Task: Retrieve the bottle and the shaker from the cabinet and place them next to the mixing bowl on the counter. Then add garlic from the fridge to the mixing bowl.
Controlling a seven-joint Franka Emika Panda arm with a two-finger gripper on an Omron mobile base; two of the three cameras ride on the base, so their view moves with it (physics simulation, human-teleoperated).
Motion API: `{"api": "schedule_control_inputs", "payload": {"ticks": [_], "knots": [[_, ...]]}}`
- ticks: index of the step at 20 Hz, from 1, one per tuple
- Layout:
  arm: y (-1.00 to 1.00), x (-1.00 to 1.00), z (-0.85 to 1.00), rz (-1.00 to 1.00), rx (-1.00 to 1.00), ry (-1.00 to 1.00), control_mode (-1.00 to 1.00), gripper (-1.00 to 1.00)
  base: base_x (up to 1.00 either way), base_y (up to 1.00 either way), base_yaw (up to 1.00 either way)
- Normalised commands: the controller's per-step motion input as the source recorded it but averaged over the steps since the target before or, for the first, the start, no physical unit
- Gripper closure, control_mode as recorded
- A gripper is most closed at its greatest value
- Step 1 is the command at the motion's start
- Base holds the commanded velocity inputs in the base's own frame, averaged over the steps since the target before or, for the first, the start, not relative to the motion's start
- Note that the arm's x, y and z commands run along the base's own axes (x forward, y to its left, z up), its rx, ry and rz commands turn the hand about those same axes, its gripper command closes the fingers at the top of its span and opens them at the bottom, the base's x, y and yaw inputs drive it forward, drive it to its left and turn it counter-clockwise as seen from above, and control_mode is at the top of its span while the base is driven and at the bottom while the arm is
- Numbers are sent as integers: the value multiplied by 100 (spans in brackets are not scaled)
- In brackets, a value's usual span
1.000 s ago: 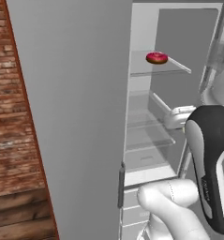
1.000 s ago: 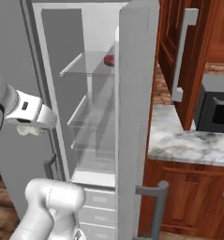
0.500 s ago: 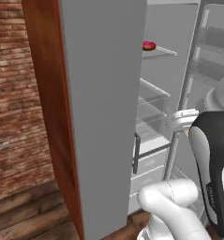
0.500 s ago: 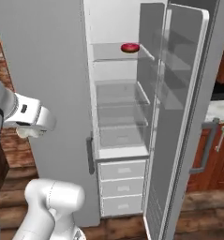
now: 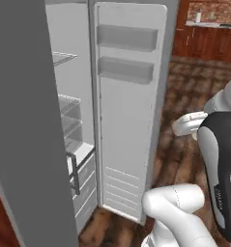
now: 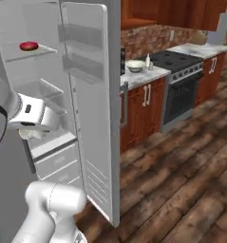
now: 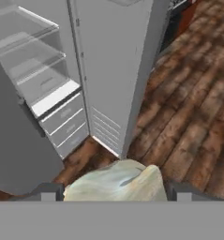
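Note:
A pale, papery garlic bulb (image 7: 115,180) sits between my two dark fingertips (image 7: 48,191), and my gripper (image 7: 114,190) is shut on it, low in the hand view. In the right base view the garlic (image 6: 32,134) hangs under the white hand, in front of the open fridge. Far off, the mixing bowl (image 6: 135,65) stands on the marble counter (image 6: 141,76). A small white bottle (image 6: 147,61) stands just right of the bowl. I cannot make out the shaker at this distance.
The fridge door (image 6: 91,118) stands wide open between me and the counter. A red item (image 6: 28,46) lies on an upper glass shelf. A stove (image 6: 176,61) sits right of the counter. Wooden floor (image 6: 181,180) spreads to the right.
The whole picture has swung: the base has turned away from the fridge interior, and the counter and stove have come into the right base view. The garlic stays in the gripper.

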Motion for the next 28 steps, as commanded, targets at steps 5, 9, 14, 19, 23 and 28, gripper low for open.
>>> {"api": "schedule_control_inputs", "payload": {"ticks": [5,9,14,19,23,28], "knots": [[0,0,0,0,0,0,100,100,-50,6,-94],[0,0,0,0,0,0,100,100,-55,1,-90],[0,0,0,0,0,0,100,100,-7,-4,-65],[0,0,0,0,0,0,100,100,76,-11,-18],[0,0,0,0,0,0,100,100,100,-26,4],[0,0,0,0,0,0,100,100,100,-61,15]]}}
